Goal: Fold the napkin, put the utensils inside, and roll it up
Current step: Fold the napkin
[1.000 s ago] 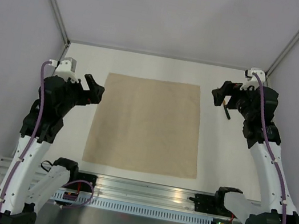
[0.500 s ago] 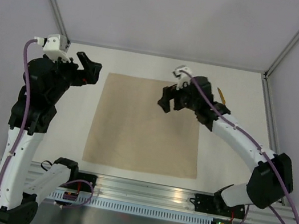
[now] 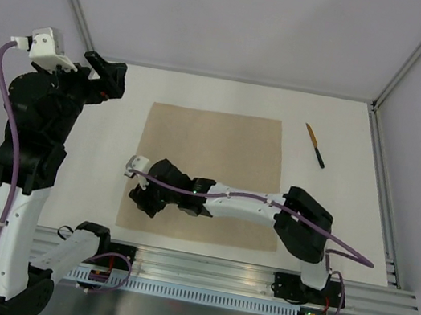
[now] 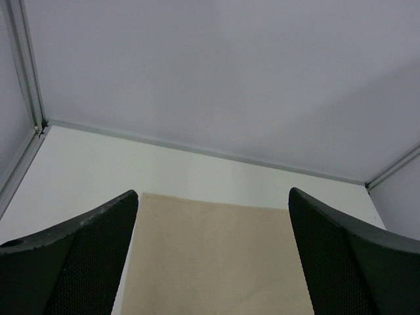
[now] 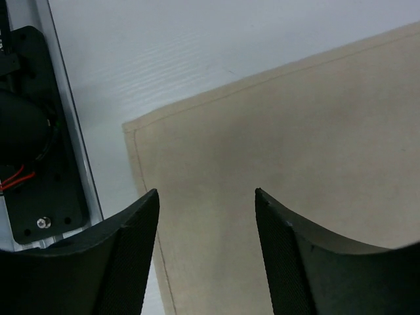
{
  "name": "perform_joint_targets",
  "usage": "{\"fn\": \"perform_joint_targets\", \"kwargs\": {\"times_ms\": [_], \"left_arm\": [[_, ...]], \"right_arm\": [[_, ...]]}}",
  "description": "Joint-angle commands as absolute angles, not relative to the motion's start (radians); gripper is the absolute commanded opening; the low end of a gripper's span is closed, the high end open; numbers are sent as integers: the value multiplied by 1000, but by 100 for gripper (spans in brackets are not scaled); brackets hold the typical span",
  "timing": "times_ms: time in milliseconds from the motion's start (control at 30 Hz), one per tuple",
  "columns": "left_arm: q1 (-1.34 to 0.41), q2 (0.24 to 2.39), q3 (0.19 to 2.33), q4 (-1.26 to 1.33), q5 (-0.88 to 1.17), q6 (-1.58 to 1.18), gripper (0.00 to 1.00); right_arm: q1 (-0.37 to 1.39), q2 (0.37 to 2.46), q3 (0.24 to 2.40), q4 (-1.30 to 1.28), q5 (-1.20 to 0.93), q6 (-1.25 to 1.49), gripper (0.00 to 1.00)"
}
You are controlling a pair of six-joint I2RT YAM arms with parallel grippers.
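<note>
**A:** How did the right gripper [image 3: 141, 197] stand?

**B:** Its two jaws were apart and nothing was between them. In the right wrist view the right gripper [image 5: 205, 193] hung over the napkin [image 5: 295, 131], close to its near-left corner. The fingertips did not touch the cloth. The right arm was stretched out low from its base on the right, across the near strip of the napkin [image 3: 211, 154].

**A:** And the left gripper [image 3: 104, 77]?

**B:** It was also wide apart and empty. The left arm stood tall, with the gripper lifted beyond the far-left corner of the napkin, off the cloth. Its camera looked between the fingers at the far part of the napkin [image 4: 216, 262] and at the back wall.

**A:** What had changed?

**B:** One second before, the right arm was folded up on the right side, with its gripper near the utensil [image 3: 315, 145]. Half a second before, it was over the far part of the cloth. The left gripper had been lower, just beside the left edge of the napkin. The napkin itself lay flat and unfolded in the same place.

**A:** What else was around?

**B:** The utensil was slim, with a yellowish far end and a dark near end. It lay on the white table [image 3: 337, 180], to the right of the napkin's far-right corner and apart from it. A metal rail [image 3: 199, 268] ran along the near edge of the table. In the top view the right arm covered part of the napkin's right edge.
</note>
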State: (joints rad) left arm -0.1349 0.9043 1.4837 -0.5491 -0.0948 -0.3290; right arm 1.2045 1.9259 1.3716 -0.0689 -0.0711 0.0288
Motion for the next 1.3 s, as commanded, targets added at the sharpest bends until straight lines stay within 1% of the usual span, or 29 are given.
{"fn": "perform_joint_targets", "kwargs": {"times_ms": [0,33,100,200,467,933,1033,1067,1133,1233,1267], "left_arm": [[-132,894,1511,-557,-124,-353,100],[-132,891,1511,-563,-129,-348,100],[-132,887,1508,-568,-135,-344,100],[-132,877,1499,-571,-143,-341,100],[-132,856,1462,-572,-164,-328,100],[-132,853,1437,-572,-175,-331,100],[-132,851,1434,-574,-179,-331,100],[-132,850,1434,-572,-178,-331,100],[-130,851,1433,-574,-178,-333,100],[-132,847,1428,-572,-178,-336,100],[-132,845,1428,-574,-178,-337,100]], "right_arm": [[1258,1999,1483,-24,-31,29,65],[1272,2014,1494,-23,-28,26,61],[1310,2057,1528,-23,-11,18,58],[1338,2109,1575,-25,-11,18,55],[1373,2244,1655,-15,15,12,53],[1373,2332,1683,-17,34,25,51],[1373,2335,1675,-15,47,18,44],[1373,2335,1672,-15,49,15,38],[1373,2333,1669,-15,58,9,35],[1374,2330,1667,-17,64,9,26],[1373,2326,1666,-20,71,8,21]]}}
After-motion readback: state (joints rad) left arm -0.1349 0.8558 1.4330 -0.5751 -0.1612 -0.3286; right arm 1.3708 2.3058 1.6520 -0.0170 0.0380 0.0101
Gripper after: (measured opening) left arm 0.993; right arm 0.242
